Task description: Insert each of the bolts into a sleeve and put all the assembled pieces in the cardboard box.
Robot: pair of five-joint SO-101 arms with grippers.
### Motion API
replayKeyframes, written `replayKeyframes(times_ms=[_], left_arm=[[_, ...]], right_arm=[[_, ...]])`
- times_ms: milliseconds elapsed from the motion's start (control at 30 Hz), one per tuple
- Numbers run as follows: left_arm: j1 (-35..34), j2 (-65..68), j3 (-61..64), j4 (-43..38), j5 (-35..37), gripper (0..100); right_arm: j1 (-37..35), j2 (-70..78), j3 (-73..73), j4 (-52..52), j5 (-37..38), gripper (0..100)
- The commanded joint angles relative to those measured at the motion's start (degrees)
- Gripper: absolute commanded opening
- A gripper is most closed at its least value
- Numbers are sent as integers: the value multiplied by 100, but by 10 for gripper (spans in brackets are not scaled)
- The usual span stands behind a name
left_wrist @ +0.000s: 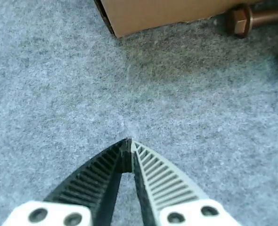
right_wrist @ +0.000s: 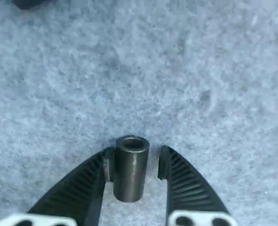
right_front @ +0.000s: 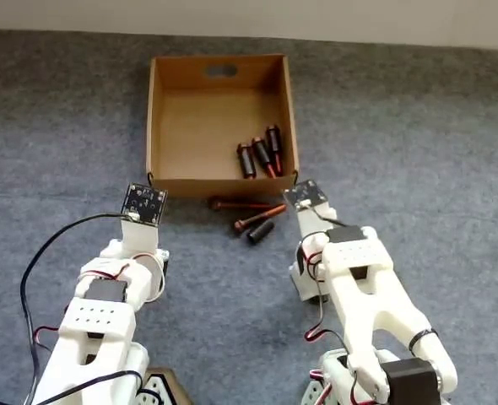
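1. A dark sleeve (right_wrist: 131, 172) lies on its side between the jaws of the right gripper (right_wrist: 135, 157), its open end towards the wrist camera.
2. The right gripper's jaws are apart around it. One finger (right_wrist: 106, 162) touches the sleeve's side, and a narrow strip of carpet (right_front: 418, 126) shows between the sleeve and the other finger, so it is not clamped.
3. A second sleeve (right_front: 261, 233) lies on the carpet just in front of the cardboard box (right_front: 219, 186), near the right arm.
4. Two bolts lie beside it. One bolt (right_front: 257, 220) is just next to the second sleeve, and the other bolt (right_front: 225, 203) lies close along the box's front wall.
5. Three assembled pieces (right_front: 260, 154) lie side by side in the box's near right corner.
6. The left gripper (left_wrist: 128, 143) hangs over bare carpet near the box's front left corner. Its fingers are together at the tips, with nothing between them.
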Motion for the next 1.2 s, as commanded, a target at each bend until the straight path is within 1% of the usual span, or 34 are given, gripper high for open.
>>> replayKeyframes(times_ms=[0, 267, 400, 633, 700, 767, 800, 833, 967, 1100, 1167], left_arm=[[57, -84, -31, -70, -53, 11], [57, -84, -31, -70, -53, 11], [57, -84, -31, -62, -53, 11], [57, -84, -31, -62, -53, 11], [57, -84, -31, -62, -53, 11], [57, -84, -31, -62, -53, 11], [57, -84, -31, -62, -53, 11], [57, -84, -31, -62, -53, 11], [57, -84, -31, -70, -53, 11], [57, -84, -31, -70, -53, 11], [57, -84, -31, -70, -53, 11]], right_arm=[[40, 4, 92, -48, 70, 149], [40, 4, 233, -66, 79, 149], [40, 13, 268, -330, 79, 149], [40, 549, 295, -365, 79, 146], [40, 646, 286, -365, 79, 108], [40, 655, 286, -365, 79, 20], [40, 655, 286, -356, 79, 0], [48, 646, 286, -347, 79, 13], [66, 637, 110, -268, 79, 5], [66, 620, -418, 145, 44, 5], [66, 374, -593, 312, 44, 5]])
